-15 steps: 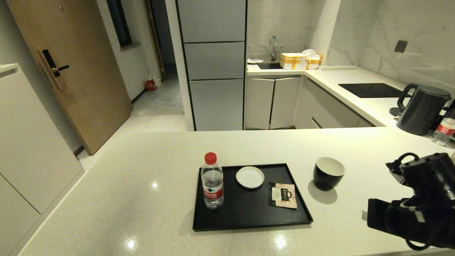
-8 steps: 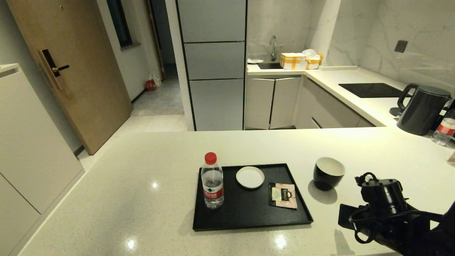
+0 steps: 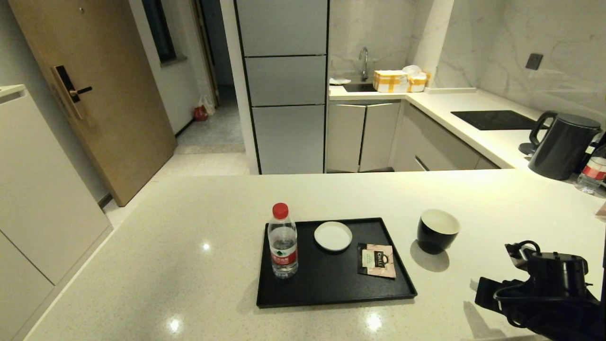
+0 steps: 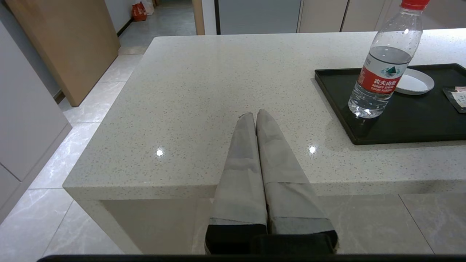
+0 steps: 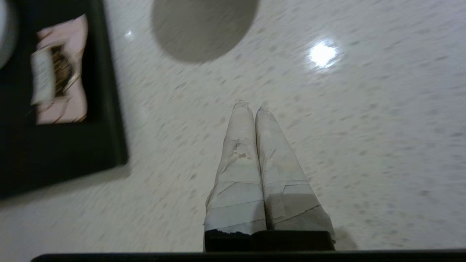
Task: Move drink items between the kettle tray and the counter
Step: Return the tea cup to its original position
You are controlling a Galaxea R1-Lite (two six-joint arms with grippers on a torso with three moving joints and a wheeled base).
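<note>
On the speckled kitchen table [image 3: 189,246], nothing is yet seen to be moved: the black cup [image 3: 437,229] stands beyond the closed, empty right gripper [image 5: 251,106], off the tray [image 3: 331,298]. The tea sachet [image 3: 377,259] lies on the tray, to that gripper's left; the left gripper [image 4: 256,113] is parked, closed and empty.

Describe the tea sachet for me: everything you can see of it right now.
The tea sachet is a small flat packet, pale pink with black edging and a dark label at its middle. It looks like paper or foil. It lies flat and slightly askew in the right part of the black tray, near the right rim, just right of the white saucer. Only the tray touches it; neither gripper is on it.
</note>
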